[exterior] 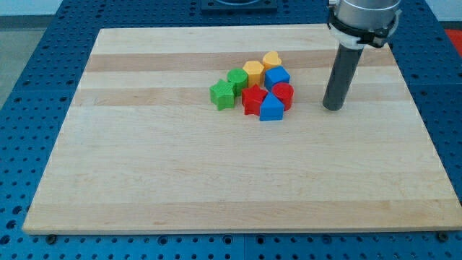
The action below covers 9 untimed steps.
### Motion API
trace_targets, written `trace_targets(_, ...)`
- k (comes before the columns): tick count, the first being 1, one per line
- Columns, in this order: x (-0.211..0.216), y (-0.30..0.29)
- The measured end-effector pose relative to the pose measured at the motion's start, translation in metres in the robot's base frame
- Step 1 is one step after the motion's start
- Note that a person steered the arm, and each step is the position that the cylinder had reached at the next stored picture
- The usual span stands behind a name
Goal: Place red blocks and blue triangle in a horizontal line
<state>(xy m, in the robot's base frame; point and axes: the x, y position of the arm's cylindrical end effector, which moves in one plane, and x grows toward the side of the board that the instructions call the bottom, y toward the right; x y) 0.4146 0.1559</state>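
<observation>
Here's the wooden worktop (216, 188), pale planks on a blue perforated base (43, 65), and all the blocks are bunched in one tight cluster a little above the middle. My tip (333, 107) is down on the wood at the view's right of that cluster, clear of it, with bare board between it and the nearest block. There is no pincer on this arm, only the dark rod, so nothing is held and there is nothing to open or close.

Now the cluster itself. The red star (253, 100) sits at the lower middle, and the red cylinder-like block (282, 94) is just to its right, the two nearly touching. In front of them, at the view's bottom edge of the group, stands the blue triangle (271, 107), pressed up against both reds. So the three are packed in a knot, not strung out side by side.

Behind them, a blue cube-like block (276, 76) rests above the red cylinder. Above that comes the yellow heart (271, 60), with the orange hexagon-like block (253, 71) to its left. Two green blocks close the left flank: one green block (237, 79) against the orange one, and the other green block (223, 94) lowest and leftmost, just beside the red star.
</observation>
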Motion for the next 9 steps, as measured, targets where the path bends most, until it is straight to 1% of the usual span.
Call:
trace_targets(1, -0.003, 0.003)
trace_targets(3, -0.025, 0.003)
trace_targets(4, -0.033, -0.020)
trace_targets(7, -0.012, -0.149)
trace_targets(9, -0.007, -0.213)
